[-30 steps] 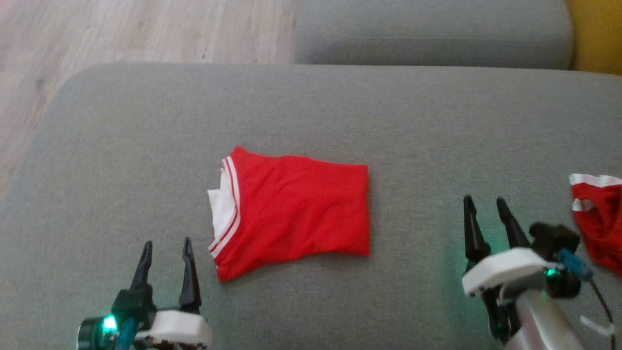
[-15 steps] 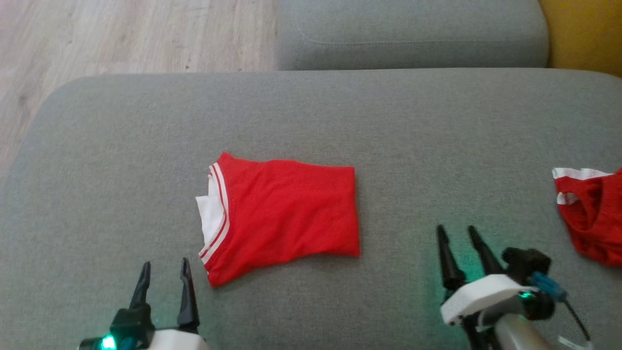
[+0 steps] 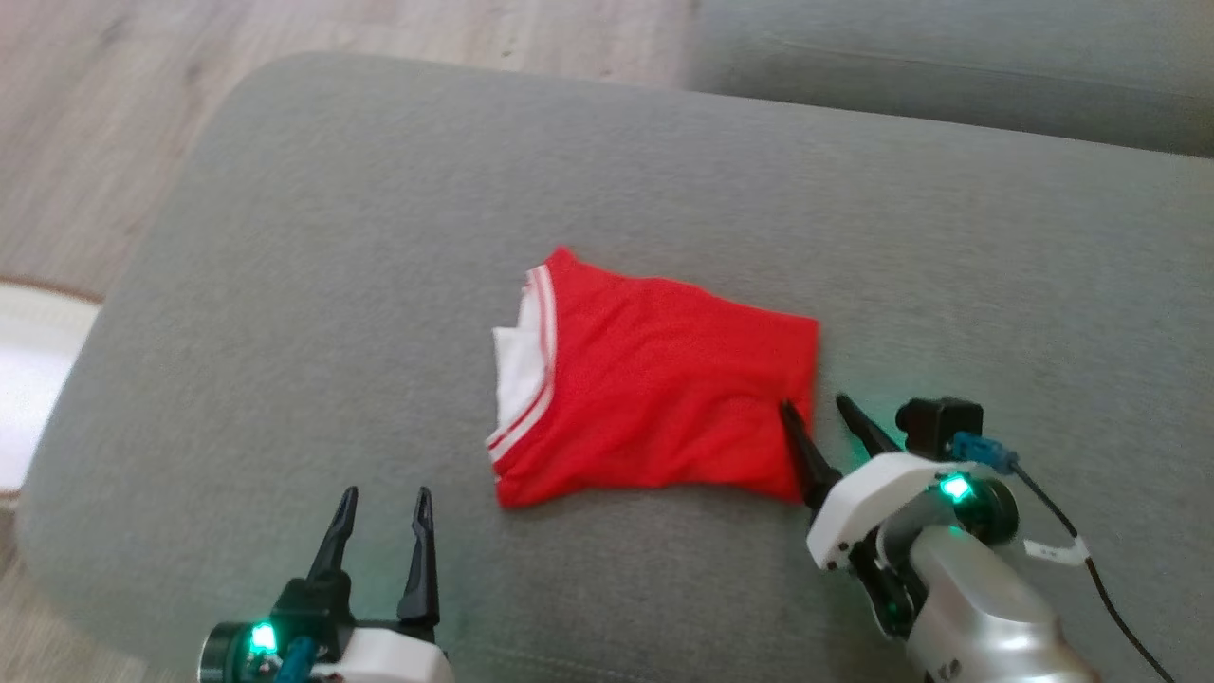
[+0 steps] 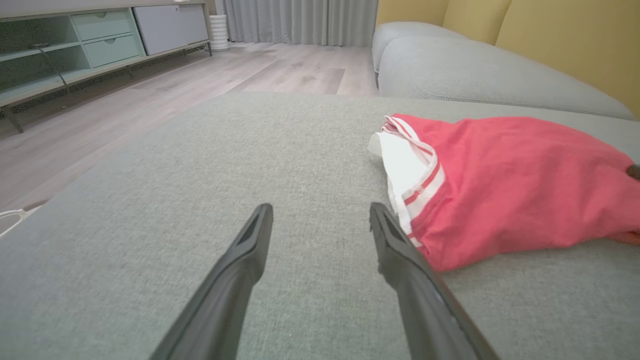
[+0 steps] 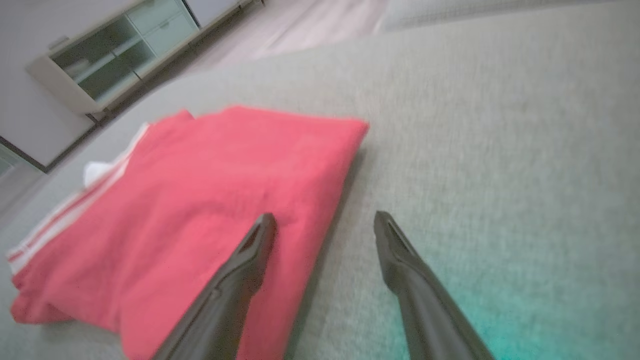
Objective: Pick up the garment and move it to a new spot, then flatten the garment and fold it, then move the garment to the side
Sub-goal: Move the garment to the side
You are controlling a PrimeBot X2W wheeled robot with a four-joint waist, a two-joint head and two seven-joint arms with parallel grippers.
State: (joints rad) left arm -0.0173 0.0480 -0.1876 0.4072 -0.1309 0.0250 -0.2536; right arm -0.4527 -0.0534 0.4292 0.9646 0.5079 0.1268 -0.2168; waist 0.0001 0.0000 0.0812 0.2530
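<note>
The garment (image 3: 654, 379), red with white trim, is lying folded just right of the middle of the head view, flat on the grey cushion (image 3: 285, 237), its striped end pointing to frame left. The right gripper (image 3: 811, 402) is reaching in from the lower right. Its fingers are standing wide apart and gripping nothing. They are straddling the garment's right edge, one fingertip over red cloth and the other over bare cushion; whether that fingertip is touching the cloth cannot be told. The left gripper (image 3: 387, 493) is hovering at the lower left, near the garment's striped corner but apart from it, its fingers also spread wide and empty. Wooden floor (image 3: 95, 142) is showing in the upper left.
</note>
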